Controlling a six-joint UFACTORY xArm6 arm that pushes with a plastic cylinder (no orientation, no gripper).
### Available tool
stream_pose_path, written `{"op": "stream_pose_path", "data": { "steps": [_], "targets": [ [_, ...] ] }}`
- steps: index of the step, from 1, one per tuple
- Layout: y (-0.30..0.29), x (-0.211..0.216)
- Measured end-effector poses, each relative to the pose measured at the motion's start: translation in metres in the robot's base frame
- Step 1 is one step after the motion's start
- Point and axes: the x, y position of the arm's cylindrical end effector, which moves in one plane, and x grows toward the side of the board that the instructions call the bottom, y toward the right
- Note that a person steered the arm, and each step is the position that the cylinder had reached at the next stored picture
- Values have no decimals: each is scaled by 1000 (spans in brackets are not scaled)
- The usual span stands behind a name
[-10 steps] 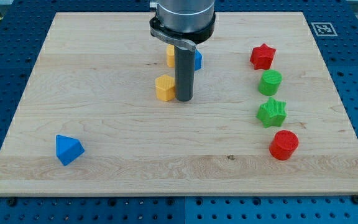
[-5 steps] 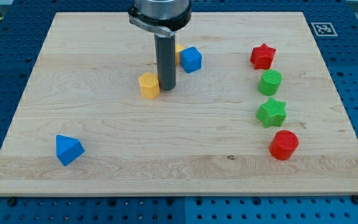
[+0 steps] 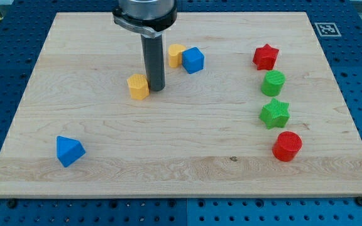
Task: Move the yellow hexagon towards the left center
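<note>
The yellow hexagon [image 3: 138, 86] lies on the wooden board [image 3: 105, 157], left of the middle and a bit toward the view's top. My tip [image 3: 155, 88] stands right against the hexagon's right side. The dark rod rises from there to the arm's grey end at the view's top.
A second yellow block [image 3: 175, 54] and a blue cube [image 3: 193, 59] sit just right of the rod. A blue triangular block [image 3: 68, 150] lies at the lower left. At the right stand a red star [image 3: 265, 56], green cylinder [image 3: 273, 83], green star [image 3: 274, 113] and red cylinder [image 3: 287, 145].
My tip has slid toward the view's left and pushed the yellow hexagon left with it. The other blocks have not moved.
</note>
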Motion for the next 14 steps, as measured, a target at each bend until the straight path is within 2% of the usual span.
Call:
{"op": "stream_pose_path", "data": {
  "steps": [9, 14],
  "targets": [
    [-69, 5],
    [-142, -6]
  ]
}}
